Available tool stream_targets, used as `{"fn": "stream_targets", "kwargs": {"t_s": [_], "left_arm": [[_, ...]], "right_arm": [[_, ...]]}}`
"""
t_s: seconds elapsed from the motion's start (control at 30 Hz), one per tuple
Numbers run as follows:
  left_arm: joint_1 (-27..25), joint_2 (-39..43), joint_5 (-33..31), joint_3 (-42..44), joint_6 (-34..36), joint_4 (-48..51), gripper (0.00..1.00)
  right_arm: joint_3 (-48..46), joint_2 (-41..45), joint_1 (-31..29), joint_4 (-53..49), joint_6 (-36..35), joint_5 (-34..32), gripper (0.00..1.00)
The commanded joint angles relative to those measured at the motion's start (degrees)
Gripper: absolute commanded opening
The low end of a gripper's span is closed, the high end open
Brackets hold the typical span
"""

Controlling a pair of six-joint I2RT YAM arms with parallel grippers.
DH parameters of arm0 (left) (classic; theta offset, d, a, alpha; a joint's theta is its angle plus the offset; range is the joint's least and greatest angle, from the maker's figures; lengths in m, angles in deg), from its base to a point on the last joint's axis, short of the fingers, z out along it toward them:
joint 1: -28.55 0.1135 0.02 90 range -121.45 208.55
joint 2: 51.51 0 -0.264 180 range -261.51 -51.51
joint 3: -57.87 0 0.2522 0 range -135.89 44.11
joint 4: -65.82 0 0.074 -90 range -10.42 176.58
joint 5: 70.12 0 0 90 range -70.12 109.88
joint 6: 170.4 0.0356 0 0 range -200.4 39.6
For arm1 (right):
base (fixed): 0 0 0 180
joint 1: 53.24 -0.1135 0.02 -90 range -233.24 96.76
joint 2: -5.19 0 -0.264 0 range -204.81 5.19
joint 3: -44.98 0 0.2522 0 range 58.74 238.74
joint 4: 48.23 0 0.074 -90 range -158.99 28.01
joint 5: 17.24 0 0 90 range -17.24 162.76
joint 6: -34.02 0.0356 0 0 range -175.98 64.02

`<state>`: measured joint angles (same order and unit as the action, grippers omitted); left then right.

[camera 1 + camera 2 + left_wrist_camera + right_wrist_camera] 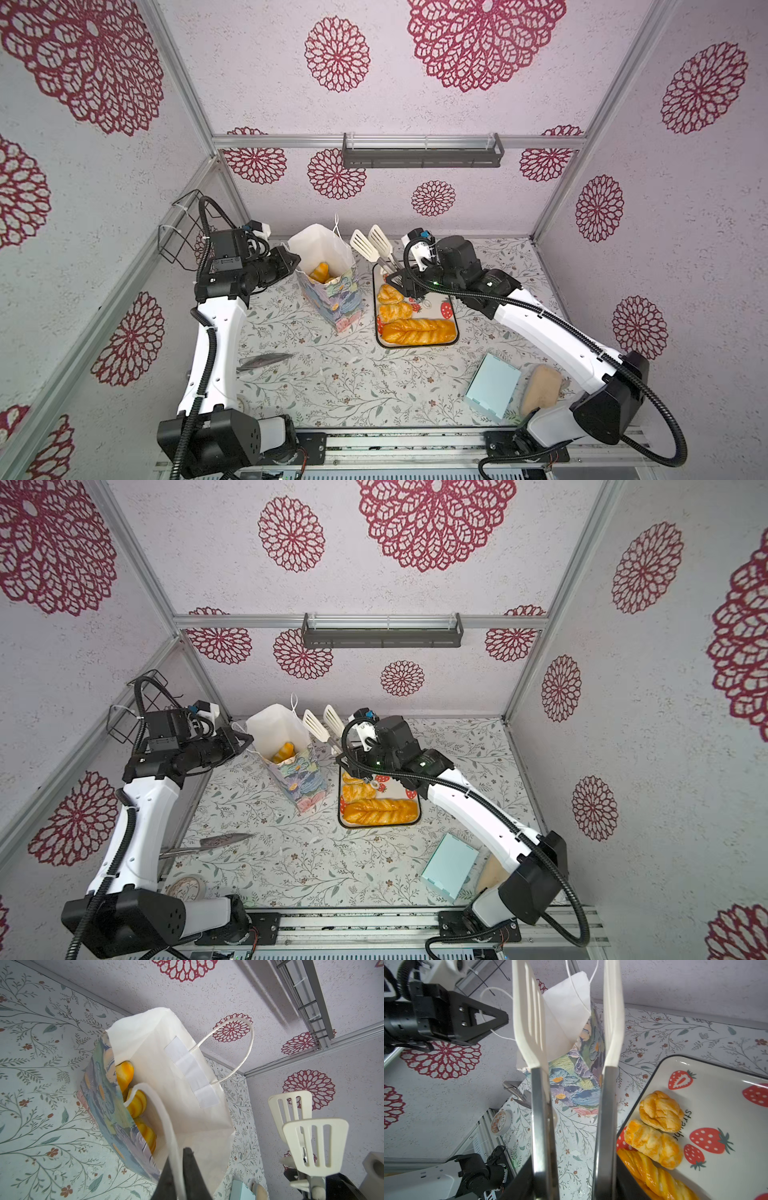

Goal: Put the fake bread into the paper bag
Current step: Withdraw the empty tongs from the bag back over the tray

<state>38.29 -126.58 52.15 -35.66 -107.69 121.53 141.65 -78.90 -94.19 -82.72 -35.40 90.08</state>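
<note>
Table (332, 376): I see a flowered cover on it, and all things below stand on it.
Left gripper (296, 262): it is at the left side of the bag's mouth. In my left wrist view the two black fingers are pressed together on the cord handle (166, 1118), so it is gripping the bag by this cord.
Right gripper (402, 283): it hangs over the far end of the plate, closed around the metal legs of the tongs.
Paper bag (334, 301): it stands near the far edge of the table, just left of the plate, with the mouth open.
Plate (720, 1108): white with strawberries, in the middle of the table toward the far edge.
Tongs (379, 242): the two white slotted blades point up and away, apart from each other, with nothing between them.
Blue box (492, 386): lies flat near the front right corner.
Braided loaf (417, 331): lies across the near end of the plate.
Beige piece (540, 388): just right of the blue box, partly under the right arm.
Rolls (389, 294): two of them on the plate, behind the loaf, along its left side.
Bread in the bag (138, 1103): I count at least three yellow pieces inside, against the painted wall.
</note>
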Motion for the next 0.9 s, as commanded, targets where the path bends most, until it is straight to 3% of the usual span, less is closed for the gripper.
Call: {"fn": "stream_targets", "kwargs": {"t_s": [0.0,0.87], "left_arm": [[-0.3,0.4,-0.3,-1.4,0.1,0.2,0.11],[-0.7,-1.7,-0.4,-4.8,0.0,1.0,0.11]], "right_arm": [[-1.1,4.3,1.8,2.1,-0.5,-0.7,0.47],[-15.8,8.3,11.2,-0.4,1.0,-1.7,0.48]]}}
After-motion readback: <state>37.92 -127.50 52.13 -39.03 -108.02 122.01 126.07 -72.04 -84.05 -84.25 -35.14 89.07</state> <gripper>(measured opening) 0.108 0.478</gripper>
